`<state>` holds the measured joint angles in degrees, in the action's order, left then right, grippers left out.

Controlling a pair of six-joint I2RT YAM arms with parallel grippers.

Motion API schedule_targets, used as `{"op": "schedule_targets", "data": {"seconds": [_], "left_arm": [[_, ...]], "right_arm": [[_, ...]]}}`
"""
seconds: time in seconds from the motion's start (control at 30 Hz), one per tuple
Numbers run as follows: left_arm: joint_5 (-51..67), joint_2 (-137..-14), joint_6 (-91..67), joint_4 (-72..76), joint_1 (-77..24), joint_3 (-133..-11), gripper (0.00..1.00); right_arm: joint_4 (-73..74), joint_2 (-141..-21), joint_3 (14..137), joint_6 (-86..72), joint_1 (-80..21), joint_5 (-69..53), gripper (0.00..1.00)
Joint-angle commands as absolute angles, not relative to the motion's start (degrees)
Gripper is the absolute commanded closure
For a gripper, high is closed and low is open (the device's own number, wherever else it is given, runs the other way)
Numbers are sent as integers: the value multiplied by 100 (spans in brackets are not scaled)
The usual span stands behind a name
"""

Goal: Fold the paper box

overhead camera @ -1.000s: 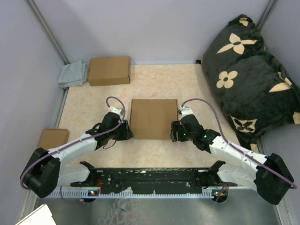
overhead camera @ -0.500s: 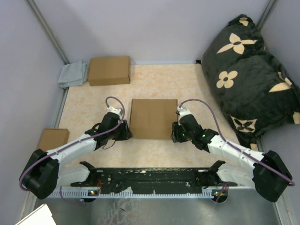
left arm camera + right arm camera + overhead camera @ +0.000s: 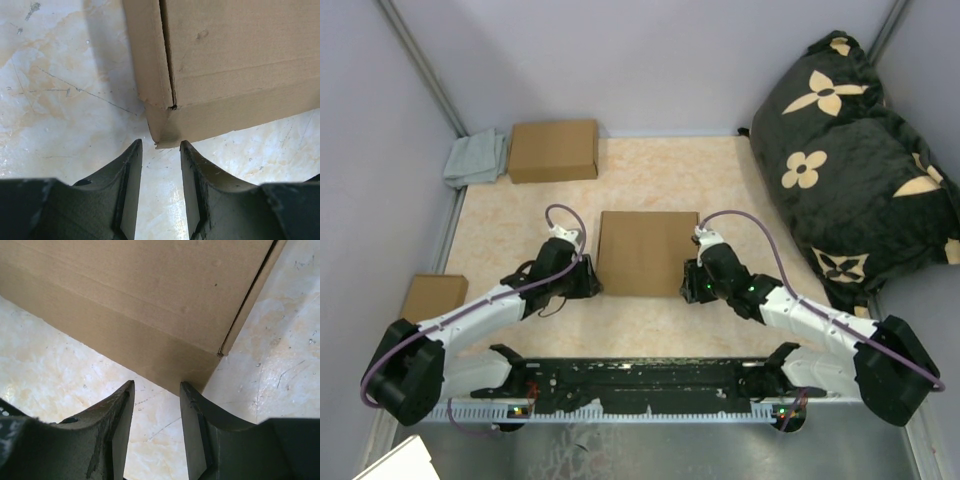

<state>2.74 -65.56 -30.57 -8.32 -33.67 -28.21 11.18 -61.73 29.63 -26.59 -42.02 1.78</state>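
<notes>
Brown corrugated cardboard, one item: the paper box (image 3: 647, 253), lying flat at the middle of the marbled surface (image 3: 650, 170), between the two arms. Condition: we judge the folding all but finished, for the piece reads from above as a shallow closed rectangle, lid down, walls standing. Remaining work, as we estimate it: seating the two near corners, since the left wrist view shows a dark seam slightly agape where lid meets side wall. Left fingers (image 3: 131, 165): released, standing apart, the box's near-left corner just at their tips and not pinched. Right fingers (image 3: 122, 410): likewise apart and grasping nothing, the near-right corner just beyond them. Not determinable: whether the tabs are locked (the interior is wholly hidden), and the state of the far edge, which both wrist views cut off. Sundry items, well apart from the work: a second cardboard box (image 3: 553, 150) at the back, a grey cloth (image 3: 475, 158) beside it, a small box (image 3: 433, 297) at the left edge, a black flowered cushion (image 3: 850, 150) to the right.
</notes>
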Motion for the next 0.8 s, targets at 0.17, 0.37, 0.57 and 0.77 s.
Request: {"op": "schedule_targets", "data": {"seconds": [0.17, 0.37, 0.57, 0.77], "left_arm": [[210, -6898, -2918, -663, -3384, -3004, 58], [287, -7154, -2997, -551, -3384, -3159, 58], [448, -6648, -3116, -881, -3384, -3397, 59], [520, -5972, -3167, -1191, -3393, -3392, 82]], "right_arm": [[343, -6758, 2800, -2677, -4246, 626, 59], [187, -6976, 2903, -2634, -4252, 365, 60], [1290, -5914, 3433, -2503, -4253, 69, 62], [1380, -6104, 4828, -2056, -4174, 462, 79]]}}
